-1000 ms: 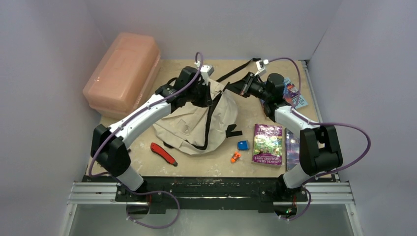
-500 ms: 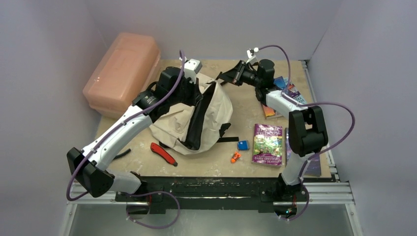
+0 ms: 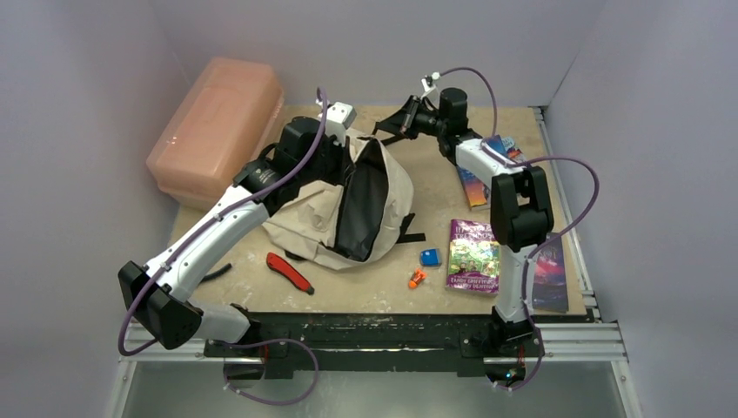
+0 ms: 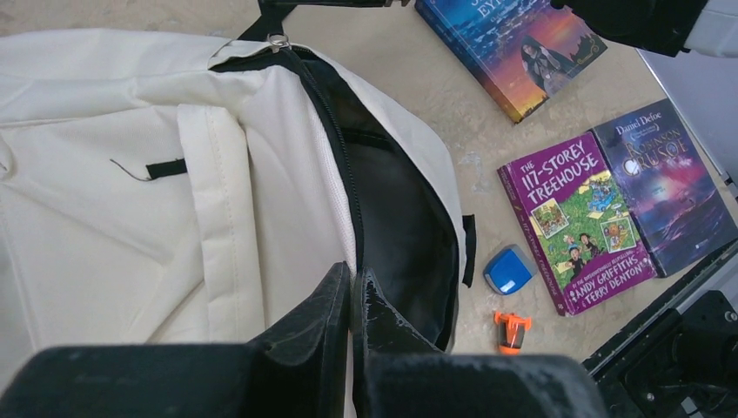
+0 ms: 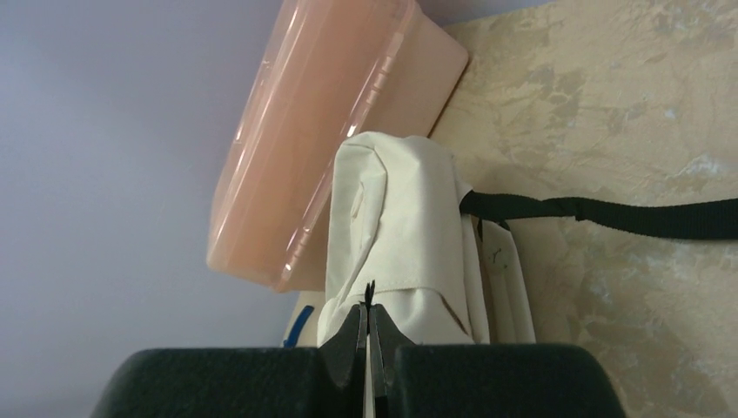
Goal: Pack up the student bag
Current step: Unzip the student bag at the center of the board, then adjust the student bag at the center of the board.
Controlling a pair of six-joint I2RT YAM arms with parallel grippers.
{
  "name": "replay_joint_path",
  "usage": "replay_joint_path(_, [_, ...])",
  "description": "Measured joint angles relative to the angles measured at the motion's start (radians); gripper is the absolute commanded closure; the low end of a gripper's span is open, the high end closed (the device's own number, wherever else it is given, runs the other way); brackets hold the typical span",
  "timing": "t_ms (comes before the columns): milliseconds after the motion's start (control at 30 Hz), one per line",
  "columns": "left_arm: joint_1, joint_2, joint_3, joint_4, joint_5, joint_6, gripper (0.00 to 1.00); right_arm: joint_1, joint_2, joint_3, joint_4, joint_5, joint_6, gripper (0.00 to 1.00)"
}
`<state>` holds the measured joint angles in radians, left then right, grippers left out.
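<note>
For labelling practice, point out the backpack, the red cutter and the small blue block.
backpack (image 3: 305, 225), top view, cream side panel
red cutter (image 3: 289, 272), top view, handle middle
small blue block (image 4: 508, 270), left wrist view, top face

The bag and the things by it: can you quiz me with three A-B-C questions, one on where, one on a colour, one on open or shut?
1. Where is the box? A left of the bag; B right of it; C inside it.
2. What colour is the cutter? A green; B red; C yellow.
3. The bag is: A zipped shut; B open; C folded flat.
Answers: 1 A, it sits at the bag's left; 2 B, its handle is red; 3 B, its dark inside shows.
</note>
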<state>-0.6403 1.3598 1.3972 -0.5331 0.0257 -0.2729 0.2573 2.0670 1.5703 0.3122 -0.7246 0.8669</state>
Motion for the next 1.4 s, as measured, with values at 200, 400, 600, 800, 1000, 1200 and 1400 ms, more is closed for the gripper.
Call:
replay_joint_path(200, [0.003,0.015,0.047,-0.022,0.026,-0.002,1.0,0.0,0.083,0.065,-0.015,0.023,-0.032,1.0])
replay_joint_path(400, [-0.006,0.029,0.115,-0.072,0.1,-0.009,1.0,-0.024,0.162,0.114,-0.102,0.178,-0.117,1.0])
replay_joint_path(600, [-0.008,0.12,0.19,-0.097,0.079,-0.032,1.0,-0.031,0.212,0.259,-0.262,0.246,-0.223,0.94])
replay_joint_path(800, [-0.009,0.21,0.198,-0.108,0.0,-0.069,1.0,-0.031,0.081,0.224,-0.438,0.362,-0.358,0.67])
replay_joint_path(1000, [-0.007,0.332,0.296,-0.143,-0.016,-0.117,1.0,-0.045,-0.187,-0.011,-0.478,0.471,-0.428,0.52])
replay_joint_path(1200, [0.024,0.389,0.307,-0.157,0.082,-0.185,1.0,-0.2,-0.383,-0.283,-0.378,0.444,-0.373,0.36])
replay_joint_path(1400, [0.072,0.41,0.307,-0.181,0.215,-0.246,1.0,-0.407,-0.554,-0.62,-0.291,0.436,-0.25,0.22])
